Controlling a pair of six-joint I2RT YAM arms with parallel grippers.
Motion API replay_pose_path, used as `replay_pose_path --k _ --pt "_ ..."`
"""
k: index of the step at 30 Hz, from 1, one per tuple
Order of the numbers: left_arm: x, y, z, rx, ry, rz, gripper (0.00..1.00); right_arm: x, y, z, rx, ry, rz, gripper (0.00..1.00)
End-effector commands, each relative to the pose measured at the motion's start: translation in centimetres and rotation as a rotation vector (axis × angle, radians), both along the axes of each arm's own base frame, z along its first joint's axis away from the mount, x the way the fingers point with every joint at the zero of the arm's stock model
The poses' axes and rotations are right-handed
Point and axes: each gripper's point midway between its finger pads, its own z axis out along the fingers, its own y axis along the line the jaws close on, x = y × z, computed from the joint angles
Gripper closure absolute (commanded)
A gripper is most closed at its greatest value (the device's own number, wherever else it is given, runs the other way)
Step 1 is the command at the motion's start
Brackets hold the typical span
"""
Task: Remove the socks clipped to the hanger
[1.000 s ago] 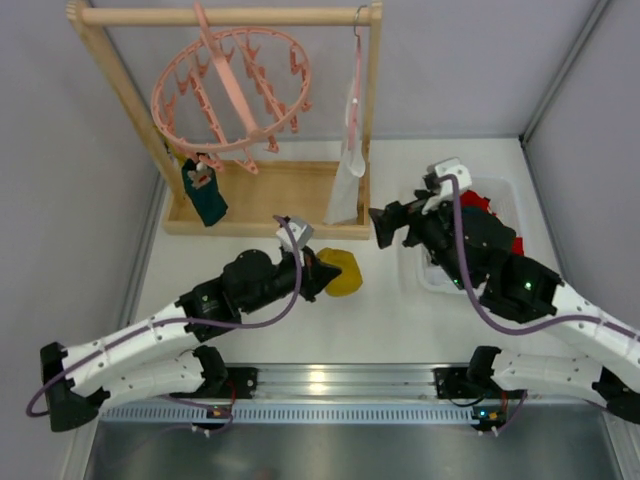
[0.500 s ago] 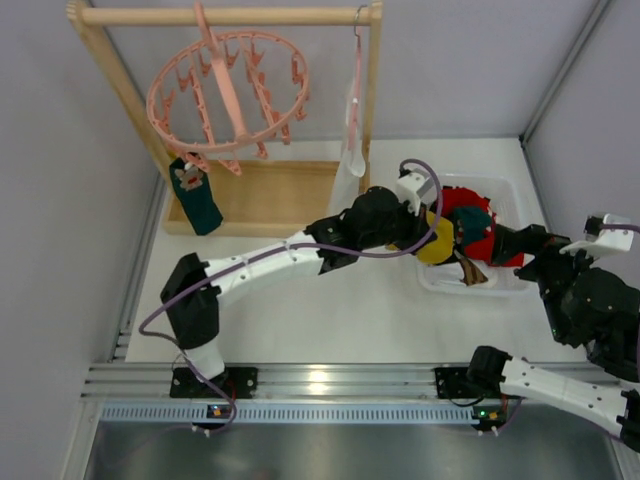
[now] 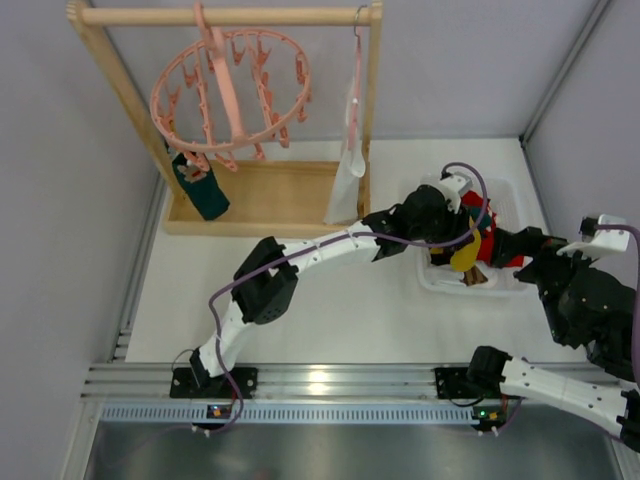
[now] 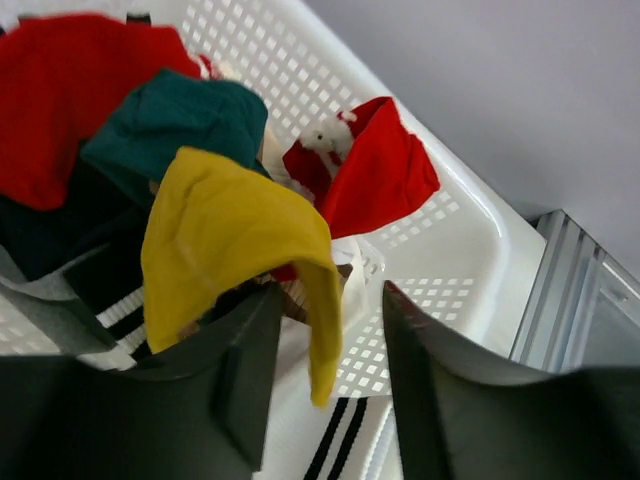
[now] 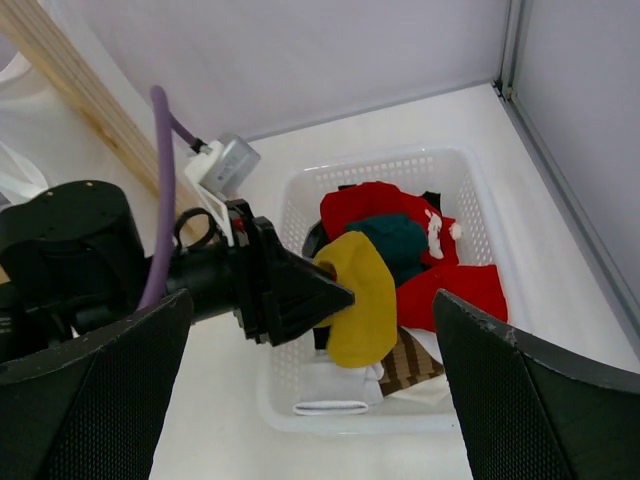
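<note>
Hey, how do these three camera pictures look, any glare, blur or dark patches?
Top external: even light, one glare spot on the metal rail. Left wrist: the left gripper is dark and soft-edged up close; yellow sock and basket holes read clearly. Right wrist: evenly lit, sharp, no glare.

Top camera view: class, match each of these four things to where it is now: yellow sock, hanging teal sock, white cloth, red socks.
Things:
1 yellow sock
2 hanging teal sock
3 white cloth
4 red socks

Places:
A on the slim hanger
B lying in the basket
C at the left gripper, over the basket
D clipped to the round hanger

Pairs: 1-C, 2-D, 3-A, 4-B
</note>
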Motion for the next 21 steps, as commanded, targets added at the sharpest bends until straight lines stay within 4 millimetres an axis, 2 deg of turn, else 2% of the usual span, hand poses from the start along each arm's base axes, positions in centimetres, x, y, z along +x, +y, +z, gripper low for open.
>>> replay_pose_path --k 1,3,4,5,6,7,8,9,10,11,12,14,15,16,17,18,19,20,21 --pt "0.8 -0.4 1.3 -0.039 -0.02 0.015 0.48 -0.2 0.0 -0.4 -0.015 0.01 0.02 0.0" --pt "0.5 0.1 1.2 -0.025 -0.03 0.011 0.38 -0.2 0.1 -0.5 -0.015 0.008 0.023 0.01" --pt "0.4 0.5 1.7 -0.025 -0.039 0.015 0.3 -0.1 0.3 -0.6 -0.01 0.005 0.025 0.0" --pt "0.1 1.2 3.4 -0.037 -0.065 0.02 0.26 0.0 0.4 -0.6 -0.01 0.003 0.028 0.01" --pt "0.2 2.1 3.2 -0.018 -0.075 0.048 0.21 0.0 0.5 -0.7 -0.016 0.004 0.03 0.01" --pt "0.0 2.8 3.6 -0.012 -0.089 0.061 0.03 0.1 0.8 -0.8 -0.021 0.007 0.035 0.01" --pt "-0.8 4.0 5.8 -0.012 -0.121 0.072 0.02 0.2 1.0 -0.7 -0.016 0.004 0.036 0.01" --pt "-0.5 5.1 6.5 -0.003 -0.146 0.124 0.02 0.3 1.1 -0.6 -0.021 0.002 0.037 0.01" --pt "-0.9 6.2 4.9 0.043 -0.147 0.144 0.01 0.4 1.4 -0.8 -0.026 0.005 0.04 0.0" --pt "-1.6 6.9 5.4 0.058 -0.167 0.153 0.02 0.6 1.8 -0.7 -0.027 0.002 0.043 0.01" --pt "-1.6 8.4 6.7 0.057 -0.187 0.202 0.01 0.7 1.9 -0.6 -0.025 -0.001 0.045 0.01" --pt "-2.4 10.8 4.1 0.131 -0.155 0.246 0.02 0.9 2.5 -0.7 -0.029 -0.001 0.055 0.0" --pt "-2.6 12.5 5.4 0.116 -0.162 0.289 0.02 1.0 2.7 -0.5 -0.02 -0.009 0.058 0.01" --pt "-2.4 14.8 2.4 0.191 -0.152 0.351 0.02 1.1 3.1 -0.5 -0.017 -0.01 0.07 0.0" --pt "-2.3 16.4 1.7 0.211 -0.149 0.403 0.01 1.2 3.4 -0.5 -0.02 -0.011 0.077 0.0" --pt "-2.5 18.5 3.0 0.192 -0.163 0.451 0.02 1.3 3.8 -0.2 -0.008 -0.022 0.085 0.0" --pt "-1.9 20.8 2.2 0.229 -0.185 0.541 0.01 1.4 4.3 -0.4 -0.013 -0.021 0.1 0.01" --pt "-2.3 23.3 -0.3 0.289 -0.184 0.583 0.02 1.5 4.5 -0.5 -0.02 -0.022 0.107 0.0" --pt "-2.4 25.3 -1.2 0.321 -0.191 0.632 0.01 1.7 4.9 -0.3 -0.009 -0.032 0.11 0.01"
